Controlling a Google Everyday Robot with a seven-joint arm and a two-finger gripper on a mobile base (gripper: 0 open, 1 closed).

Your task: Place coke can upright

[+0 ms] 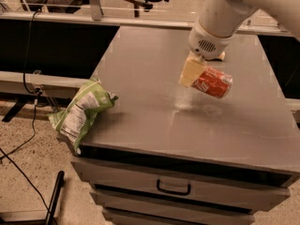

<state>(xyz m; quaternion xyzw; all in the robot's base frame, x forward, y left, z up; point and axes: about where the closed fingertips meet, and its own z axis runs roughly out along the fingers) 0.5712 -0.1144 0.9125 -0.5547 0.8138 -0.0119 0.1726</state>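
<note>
At the near front, a grey cabinet [187, 139] with a black drawer handle [173, 189] is seen, and a green chip bag [82, 111] is draped over its near left corner. Farther back and to the right, the coke can [213, 82] is held on its side, tilted and seemingly just clear of the top, with its shadow cast below. The gripper [196, 75] is clamped on the can's left end, its jaws drawn in to the can's width; one cream finger [190, 71] is shown against it, the other is hidden.

Smooth white rounded arm [227, 8], dark slotted vent [205, 45] on its wrist, blocky cream-yellow claw [194, 75] at its tip
</note>
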